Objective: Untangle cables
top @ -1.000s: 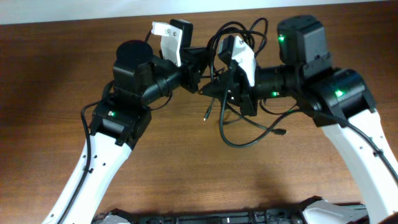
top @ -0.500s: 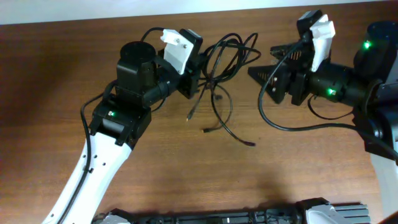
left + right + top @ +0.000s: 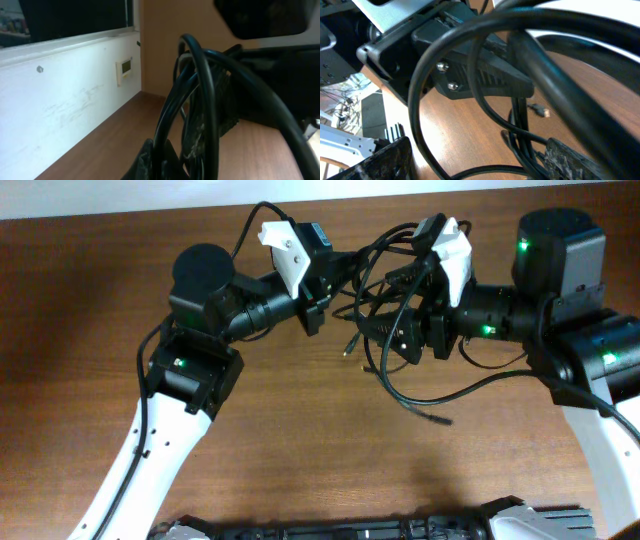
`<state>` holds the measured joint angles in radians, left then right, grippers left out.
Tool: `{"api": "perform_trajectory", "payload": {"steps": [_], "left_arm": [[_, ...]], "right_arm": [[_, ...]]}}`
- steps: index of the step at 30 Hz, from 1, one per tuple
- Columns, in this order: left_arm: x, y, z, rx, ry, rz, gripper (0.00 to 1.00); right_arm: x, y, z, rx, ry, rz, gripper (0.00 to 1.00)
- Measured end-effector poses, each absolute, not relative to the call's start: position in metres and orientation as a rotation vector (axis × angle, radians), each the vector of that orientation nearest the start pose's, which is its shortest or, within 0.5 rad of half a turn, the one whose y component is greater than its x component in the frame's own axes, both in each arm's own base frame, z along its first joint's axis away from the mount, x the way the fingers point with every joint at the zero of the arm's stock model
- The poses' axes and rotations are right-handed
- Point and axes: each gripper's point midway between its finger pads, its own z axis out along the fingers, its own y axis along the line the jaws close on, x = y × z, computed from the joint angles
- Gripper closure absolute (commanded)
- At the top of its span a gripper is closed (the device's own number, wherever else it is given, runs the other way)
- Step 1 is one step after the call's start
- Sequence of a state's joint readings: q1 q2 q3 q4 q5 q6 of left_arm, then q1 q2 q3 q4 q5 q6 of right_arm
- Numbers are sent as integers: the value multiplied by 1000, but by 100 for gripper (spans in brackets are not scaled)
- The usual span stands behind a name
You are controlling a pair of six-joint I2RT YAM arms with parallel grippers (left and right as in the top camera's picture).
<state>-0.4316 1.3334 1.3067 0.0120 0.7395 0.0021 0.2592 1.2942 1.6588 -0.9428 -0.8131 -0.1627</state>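
Black cables (image 3: pixel 372 275) over a brown wood-grain table (image 3: pixel 300 440).

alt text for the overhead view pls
A tangle of thin black cables sits between two grippers over a brown wooden table. The left gripper is shut on the bundle; the right gripper is open among the loops, and one strand hangs above the table.

Thin black cables (image 3: pixel 378 275): bunched in tangled loops at far middle of table (image 3: pixel 80 330); one strand trails nearer (plug end (image 3: pixel 441 420) above wood).
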Motion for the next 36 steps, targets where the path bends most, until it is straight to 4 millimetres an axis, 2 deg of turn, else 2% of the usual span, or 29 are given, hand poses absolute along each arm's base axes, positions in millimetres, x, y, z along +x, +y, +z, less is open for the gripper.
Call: {"api": "perform_trajectory", "payload": {"steps": [9,12,13,14,16,18,24,29,31,35,36], "left_arm": [[311,-282,434,926,1318,-941,100],[301,-293,438,949,1289,-969,100],[298,-295,438,955,1286,-976,100],[297,-297,438,958,1284,-979,100],[296,-297,438,962,1282,-983,100],[293,-299,438,970,1279,-1000,100],[294,-298,437,960,1296,-1007,100],[312,-293,403,864,1514,-941,100],[320,-288,393,823,1574,-899,100],[322,-285,381,804,1636,-878,100],[321,-284,372,804,1682,-879,100]], "right_arm": [[273,203,406,-909,1865,925,28],[271,205,407,-922,1855,938,38],[270,205,407,-925,1852,941,52],[270,205,407,-928,1850,938,61],[273,203,406,-922,1854,918,88],[278,199,404,-903,1869,888,96],[279,198,402,-907,1873,881,96],[273,206,407,-939,1839,925,96],[270,205,417,-945,1794,910,96],[247,199,459,-939,1637,855,96],[245,197,466,-920,1620,851,96]]}}
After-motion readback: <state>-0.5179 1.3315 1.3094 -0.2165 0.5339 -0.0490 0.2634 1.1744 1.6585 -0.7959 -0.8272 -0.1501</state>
